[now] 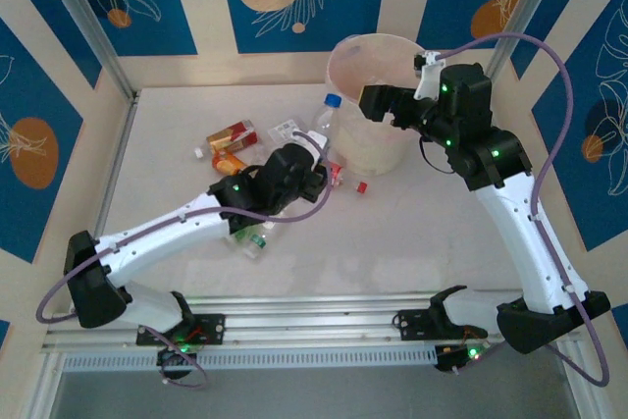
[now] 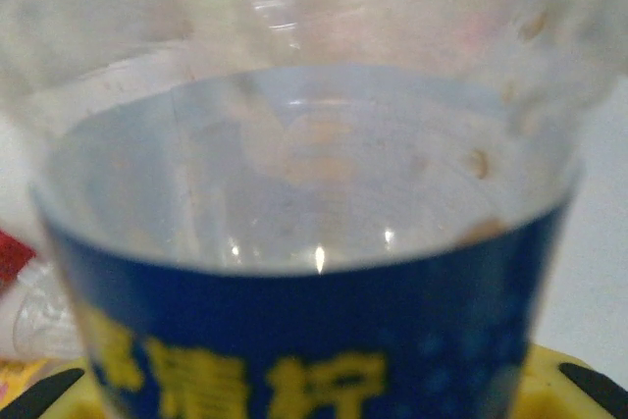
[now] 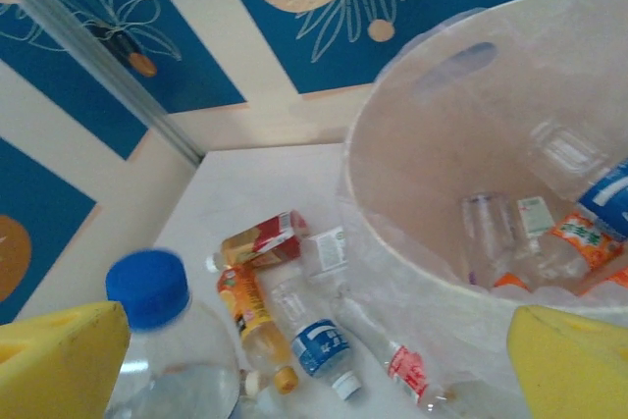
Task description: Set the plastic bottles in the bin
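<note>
Clear plastic bottle with blue label and cap [image 2: 314, 242] sits upright, left hand [image 1: 316, 166] clamped shut on it, just beside round white bag-lined bin [image 1: 339, 56]. Right hand [image 1: 378, 105] spread wide, empty, over the rim. Several bottles already binned [image 3: 579, 233]; roughly six loose bottles [image 3: 245, 306] remain on counter [image 1: 442, 233]. About halfway.

Bottles [image 1: 234, 136] on table [image 1: 392, 233] L of bin [image 1: 373, 149]; more inside.
</note>
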